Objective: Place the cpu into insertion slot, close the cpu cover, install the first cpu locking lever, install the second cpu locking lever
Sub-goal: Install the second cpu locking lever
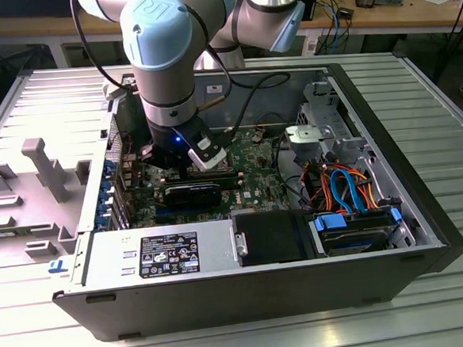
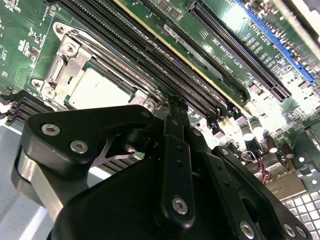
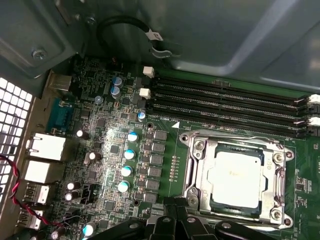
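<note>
Fingers (image 2: pixel 172 107) hover beside the cpu (image 3: pixel 236 178) under its closed cpu cover (image 3: pixel 200 172).

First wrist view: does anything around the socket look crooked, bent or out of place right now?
Nothing stands out. The cpu lies flat and square in the insertion slot, with the cpu cover closed down evenly around it. The memory slots beside it look straight and intact. The gripper sits just beside the socket.
</note>
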`<state>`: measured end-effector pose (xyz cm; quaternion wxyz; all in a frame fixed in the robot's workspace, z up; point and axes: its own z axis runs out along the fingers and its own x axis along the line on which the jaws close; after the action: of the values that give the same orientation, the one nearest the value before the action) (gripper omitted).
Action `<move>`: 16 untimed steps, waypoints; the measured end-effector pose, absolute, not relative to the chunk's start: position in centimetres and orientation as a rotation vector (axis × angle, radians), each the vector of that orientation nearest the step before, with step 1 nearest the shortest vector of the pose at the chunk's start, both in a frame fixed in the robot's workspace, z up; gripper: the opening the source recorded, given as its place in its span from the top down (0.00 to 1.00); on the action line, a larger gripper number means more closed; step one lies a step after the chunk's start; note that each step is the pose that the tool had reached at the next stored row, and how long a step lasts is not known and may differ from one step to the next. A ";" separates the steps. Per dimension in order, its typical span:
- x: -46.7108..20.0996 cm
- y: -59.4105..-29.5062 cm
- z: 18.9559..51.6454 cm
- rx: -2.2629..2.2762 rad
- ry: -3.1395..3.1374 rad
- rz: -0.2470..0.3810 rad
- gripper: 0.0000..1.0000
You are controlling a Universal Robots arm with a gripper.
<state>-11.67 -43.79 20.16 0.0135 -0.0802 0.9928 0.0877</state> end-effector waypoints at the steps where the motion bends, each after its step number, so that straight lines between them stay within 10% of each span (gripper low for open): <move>1: -11.7 -43.8 20.1 -0.250 3.093 0.273 0.89; 16: -11.5 -44.0 20.2 -0.260 3.094 0.265 0.89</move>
<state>-11.55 -44.03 20.19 0.0127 -0.0833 0.9928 0.0850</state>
